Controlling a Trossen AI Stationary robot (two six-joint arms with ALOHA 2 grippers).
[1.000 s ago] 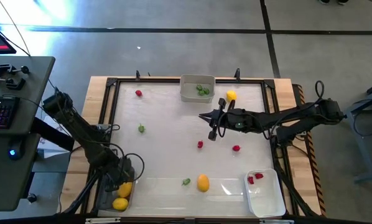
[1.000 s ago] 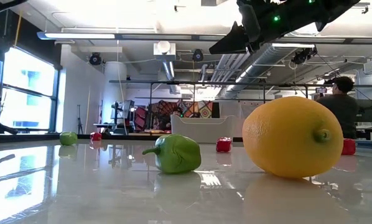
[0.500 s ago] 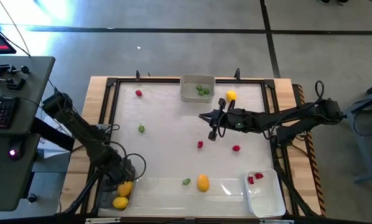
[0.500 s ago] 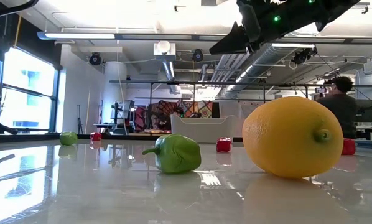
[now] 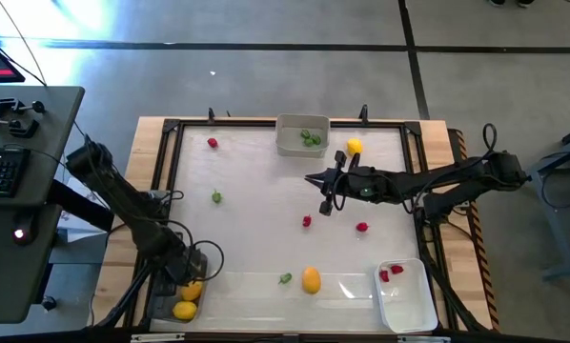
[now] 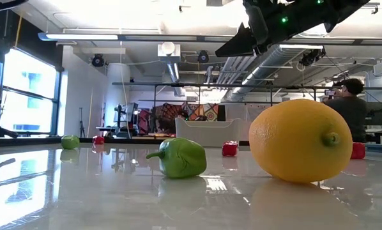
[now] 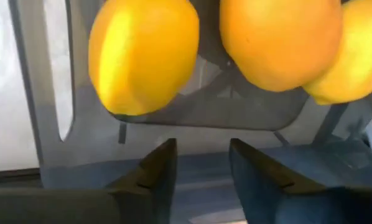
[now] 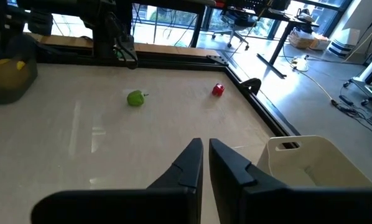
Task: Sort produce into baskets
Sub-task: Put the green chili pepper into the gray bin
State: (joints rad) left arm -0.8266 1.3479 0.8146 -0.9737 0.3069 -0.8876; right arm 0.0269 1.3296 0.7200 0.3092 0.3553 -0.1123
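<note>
Hovering over the dark bin (image 5: 177, 303) at the counter's (image 5: 256, 224) near-left corner, the left gripper (image 7: 201, 163) stands part open, holding nothing, lemons (image 7: 144, 55) lying below. The right gripper (image 8: 203, 155), empty and closed, hangs mid-counter.

Yellow-orange lemons (image 7: 142, 56) in dark-tinted bin (image 7: 211, 109)
</note>
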